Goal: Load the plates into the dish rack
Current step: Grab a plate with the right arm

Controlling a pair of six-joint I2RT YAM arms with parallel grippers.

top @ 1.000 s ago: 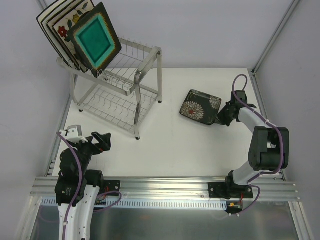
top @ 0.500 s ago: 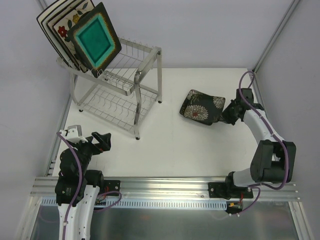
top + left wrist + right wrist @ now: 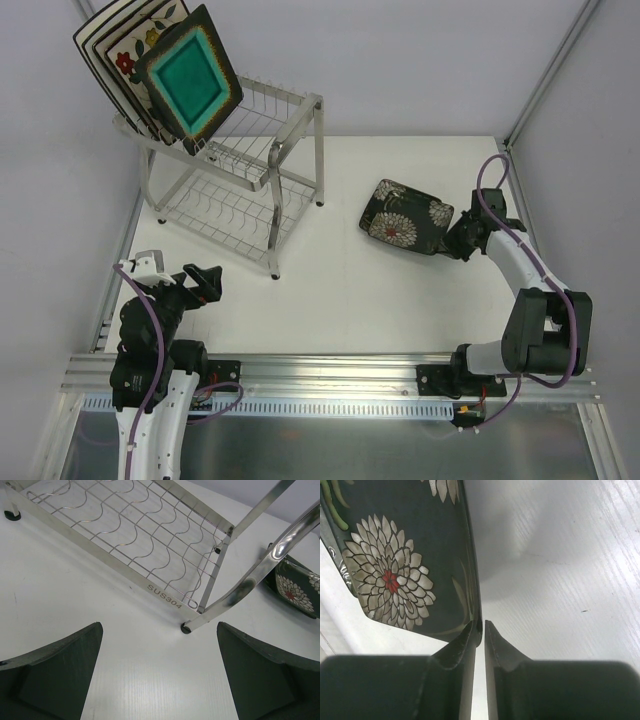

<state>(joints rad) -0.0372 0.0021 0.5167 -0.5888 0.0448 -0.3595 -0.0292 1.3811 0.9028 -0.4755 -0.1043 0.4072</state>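
The left gripper (image 3: 160, 630) hangs near its base, jaws wide, empty. Across the table, the right gripper (image 3: 479, 626) pinches only the thin rim of the dark plate (image 3: 405, 216), which seems tilted. I fear such a small hold may slip, and the plate could drop before the rack (image 3: 300, 100), where other plates (image 3: 190, 85) stand.

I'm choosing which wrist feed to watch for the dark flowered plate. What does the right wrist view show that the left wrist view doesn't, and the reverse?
Only the right wrist view: the right gripper closed on the rim of the flowered plate, with a red-centred bloom up close.
Only the left wrist view: the left gripper wide open and holding nothing, plus the rack with its lower shelf and three feet.
Both: that plate, seen at the left wrist view's right edge behind a rack tube, and the white table.
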